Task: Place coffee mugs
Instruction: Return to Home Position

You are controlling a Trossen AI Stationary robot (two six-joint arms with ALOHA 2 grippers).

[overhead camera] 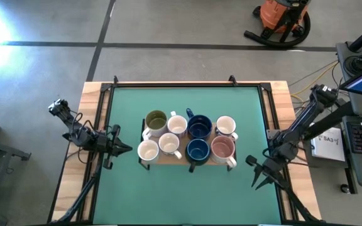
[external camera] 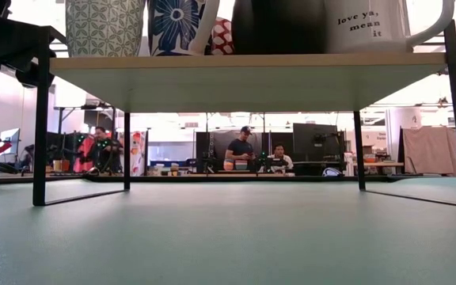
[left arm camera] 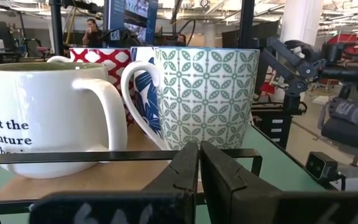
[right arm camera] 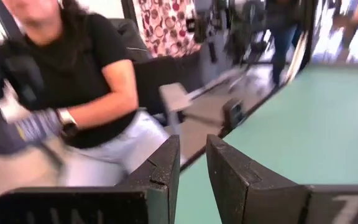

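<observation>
L gripper (overhead camera: 129, 149): fingers together, nothing between. At mug height over the table's (overhead camera: 187, 198) left edge, tips aimed right at the shelf (overhead camera: 163, 159). Just short of its left end, no contact.

L wrist view: closest on shelf are the olive-inside mug (left arm camera: 42, 118), white w/ black lettering, and the leaf-print mug (left arm camera: 205, 93). Blue-print mug (left arm camera: 145, 93) and red-print mug (left arm camera: 101, 59) sit behind them.

R gripper (overhead camera: 251, 173): fingers a little apart, narrow gap, empty. Over near-right part of table, well apart from shelf, tips aimed near-left. R wrist view is blurred: green top, table edge, a person (right arm camera: 79, 68) in a black top beyond it.

Mugs (overhead camera: 187, 135): all eight upright on the shelf at table centre, two rows of four, packed close.
- Far row, L to R: olive-inside, white, far navy mug (overhead camera: 200, 127), white.
- Near row, L to R: leaf-print, white, near navy mug (overhead camera: 197, 150), pinkish mug (overhead camera: 222, 149).

Low view: shelf board raised on black legs, mugs on top. People at desks in room behind.
</observation>
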